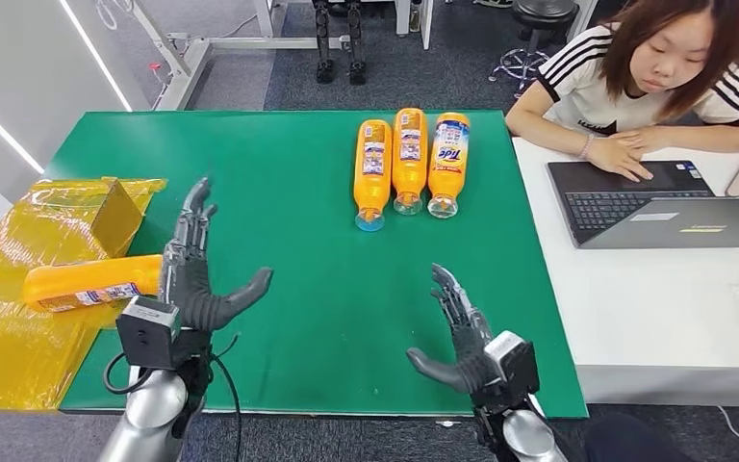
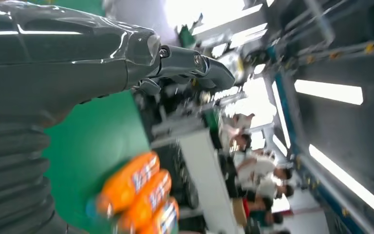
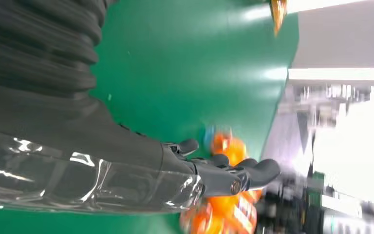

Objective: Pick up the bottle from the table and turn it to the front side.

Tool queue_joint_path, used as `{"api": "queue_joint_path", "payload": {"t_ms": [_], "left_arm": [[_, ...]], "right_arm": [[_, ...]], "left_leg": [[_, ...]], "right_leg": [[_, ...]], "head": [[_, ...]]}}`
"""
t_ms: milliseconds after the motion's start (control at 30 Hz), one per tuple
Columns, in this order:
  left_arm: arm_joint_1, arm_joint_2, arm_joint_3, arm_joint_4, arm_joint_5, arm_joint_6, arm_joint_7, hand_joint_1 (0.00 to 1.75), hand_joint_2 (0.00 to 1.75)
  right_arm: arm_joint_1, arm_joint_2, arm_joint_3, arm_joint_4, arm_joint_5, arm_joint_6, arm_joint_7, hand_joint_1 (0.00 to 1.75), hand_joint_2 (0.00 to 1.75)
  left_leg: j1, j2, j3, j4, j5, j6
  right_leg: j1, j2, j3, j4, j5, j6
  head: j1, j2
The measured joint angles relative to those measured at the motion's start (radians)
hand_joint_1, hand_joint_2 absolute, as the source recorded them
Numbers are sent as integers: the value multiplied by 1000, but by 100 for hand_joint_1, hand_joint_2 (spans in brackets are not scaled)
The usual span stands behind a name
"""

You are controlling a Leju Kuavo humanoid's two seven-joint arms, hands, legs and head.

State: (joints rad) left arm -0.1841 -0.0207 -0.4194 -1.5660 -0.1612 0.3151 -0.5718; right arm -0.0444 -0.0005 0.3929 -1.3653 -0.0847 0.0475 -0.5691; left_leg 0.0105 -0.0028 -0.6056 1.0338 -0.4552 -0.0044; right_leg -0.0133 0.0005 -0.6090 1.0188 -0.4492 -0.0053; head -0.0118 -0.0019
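Both hands hover over the near half of the green table (image 1: pixel 279 192), held apart from each other and from every bottle. Left hand (image 1: pixel 195 274): fingers extended and spread, thumb out to the side, nothing held. Right hand (image 1: pixel 457 337): fingers likewise apart, thumb out, nothing held. This posture suits a standby stance ahead of a reach, with a bare stretch of table between the hands as working space.

Three orange bottles lie side by side at the far edge of the table, caps toward the robot. The left bottle (image 1: pixel 372 171) and middle bottle (image 1: pixel 409 158) show a small printed panel; the right bottle (image 1: pixel 448 162) shows the large brand label, so it probably already lies front side up. The row layout probably keeps sorted items together.

A fourth bottle (image 1: pixel 91 281) lies on its side on yellow plastic wrap (image 1: pixel 19 337) just beside the left hand, likely the next item to pick. It is not yet gripped.

A person (image 1: pixel 649 72) sits at the adjoining white desk (image 1: pixel 635 308) with a laptop (image 1: pixel 654 202).
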Motion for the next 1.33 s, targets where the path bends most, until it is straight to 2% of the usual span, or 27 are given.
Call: {"api": "queue_joint_path", "payload": {"t_ms": [67,200,367,467,667,1033,1333], "left_arm": [[16,-18,-30,5,27,-32,9,0,175],[49,-36,-62,12,44,-54,14,0,175],[71,-46,-66,13,41,-103,25,0,175],[76,-54,-66,17,21,-102,22,0,175],[72,-69,-66,25,-87,-12,-15,0,175],[88,-73,-44,27,5,-5,-27,0,175],[117,-65,-21,27,13,2,-36,0,175]], "right_arm": [[74,13,-20,-104,15,-69,15,0,175],[205,33,-47,-272,12,-129,32,0,175],[290,70,-78,-418,35,-169,34,0,175],[307,88,-91,-468,44,-172,42,0,175],[311,124,-113,-510,53,-156,58,0,175],[309,145,-119,-513,71,-100,94,0,175],[308,148,-125,-503,76,-78,103,0,175]], "left_leg": [[0,-1,0,0,-1,0],[0,0,-1,0,-3,1],[0,0,0,0,-3,1],[0,1,0,0,-3,1],[0,1,0,0,-3,1],[0,1,0,0,-3,1],[0,0,0,0,-3,1]], "right_leg": [[0,-1,0,0,-1,0],[0,0,0,0,-2,0],[0,0,0,0,-2,0],[0,0,0,0,-2,0],[0,0,1,0,-1,0],[0,0,1,0,-1,0],[0,0,1,0,-1,0]], "head": [[0,0],[0,0],[0,0],[0,0],[0,0],[0,0],[0,0]]}}
